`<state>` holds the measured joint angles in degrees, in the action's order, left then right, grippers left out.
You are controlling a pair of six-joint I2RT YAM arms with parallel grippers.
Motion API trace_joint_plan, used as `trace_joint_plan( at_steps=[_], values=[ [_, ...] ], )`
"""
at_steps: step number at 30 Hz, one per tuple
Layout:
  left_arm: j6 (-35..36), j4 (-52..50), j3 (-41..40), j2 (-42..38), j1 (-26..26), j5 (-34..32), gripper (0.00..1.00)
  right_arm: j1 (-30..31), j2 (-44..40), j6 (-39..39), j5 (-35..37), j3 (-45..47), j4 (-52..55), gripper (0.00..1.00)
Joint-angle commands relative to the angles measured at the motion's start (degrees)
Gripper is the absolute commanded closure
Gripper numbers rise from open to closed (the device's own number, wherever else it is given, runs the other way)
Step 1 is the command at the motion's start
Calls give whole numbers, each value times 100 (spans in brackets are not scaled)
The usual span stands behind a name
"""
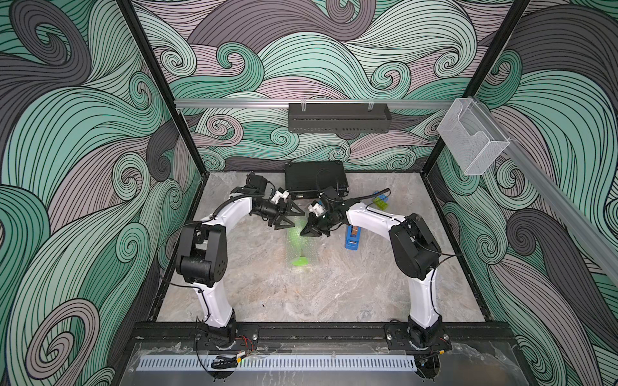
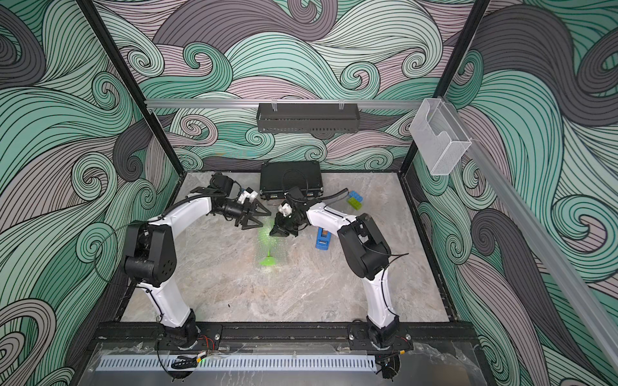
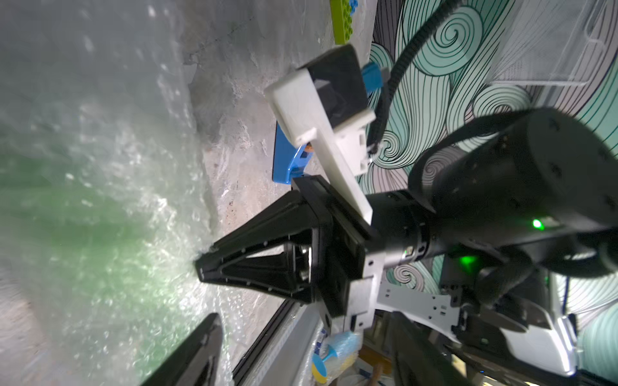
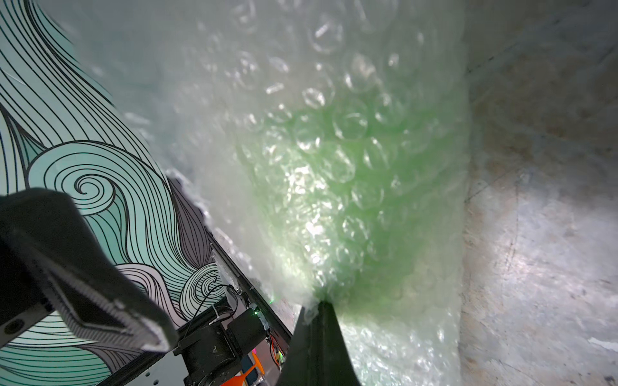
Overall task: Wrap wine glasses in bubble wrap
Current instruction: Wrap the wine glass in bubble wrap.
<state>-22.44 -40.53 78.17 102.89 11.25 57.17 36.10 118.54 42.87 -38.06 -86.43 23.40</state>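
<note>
My right tool [image 1: 303,233] clenches bubble wrap [image 1: 309,247] over the goblet [image 1: 300,261]; my left tool [image 1: 298,219] is released, so the wrap may unroll.

A robot lab booth — two white robot arms [image 1: 215,302] bolted to a black rail [image 1: 317,332], swirly wave-painted walls [image 1: 301,60], metal frame posts [image 1: 151,56], one marble desk [image 1: 284,294].

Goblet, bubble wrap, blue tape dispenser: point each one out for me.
goblet [image 1: 300,261]: in a top view, on its round foot.
bubble wrap [image 4: 321,83]: right wrist view, on clear bubbles away from the green.
blue tape dispenser [image 1: 351,244]: in a top view, on its blue body.
</note>
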Motion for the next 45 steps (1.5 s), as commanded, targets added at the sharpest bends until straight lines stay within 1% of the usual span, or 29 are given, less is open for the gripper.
trace_joint_plan(
  at_steps=[1, 3, 5, 6, 8, 10, 12, 14, 17, 23, 28, 33, 36, 40, 41, 43, 45],
  values=[
    [336, -263, -257, -260, -56, -778, 15, 39, 174, 59, 160, -81, 99, 100],
    [422, -263, -365, -197, -70, -1136, 14, 47, 164, 68, 152, -78, 76, 100],
    [474, -210, -406, -33, -83, -1394, 11, 57, 165, 81, 139, -84, 66, 100],
    [507, -164, -400, 58, -79, -1413, 8, 56, 164, 89, 133, -85, 60, 100],
    [521, -113, -279, 337, -94, -1420, 4, 74, 152, 98, 124, -84, 42, 100],
    [578, -198, -51, 629, -97, -1356, 4, 80, 129, 99, 116, -84, 43, 100],
    [825, -462, 312, 919, -96, -1243, 4, 86, 110, 99, 109, -84, 35, 100],
    [935, -704, 626, 1210, -113, -1284, 7, 82, 102, 99, 96, -87, 45, 100],
    [953, -782, 823, 1482, -131, -1347, 13, 82, 97, 99, 85, -93, 39, 100],
    [1041, -893, 992, 1859, -123, -1473, 25, 85, 72, 107, 82, -84, 29, 100],
    [1056, -1044, 1036, 2083, -123, -1797, 24, 123, 15, 107, 66, -84, 32, 100],
    [1036, -1078, 1042, 2268, -124, -1915, 23, 135, 9, 104, 30, -145, 71, 100],
    [1042, -1106, 1042, 2301, -123, -2116, 23, 128, -150, -63, 99, -190, 304, 92],
    [1022, -1131, 1071, 2341, -118, -2088, 24, 126, -696, -633, 417, -29, 854, 71],
    [1011, -1132, 1074, 2333, -120, -2063, 24, 127, -857, -794, 517, 81, 990, 68],
    [991, -1129, 1069, 2323, -121, -2043, 25, 151, -1164, -1062, 760, 358, 1190, 67],
    [964, -1115, 1051, 2302, -121, -2019, 24, 195, -1507, -1280, 985, 784, 1155, 66]
  ],
)
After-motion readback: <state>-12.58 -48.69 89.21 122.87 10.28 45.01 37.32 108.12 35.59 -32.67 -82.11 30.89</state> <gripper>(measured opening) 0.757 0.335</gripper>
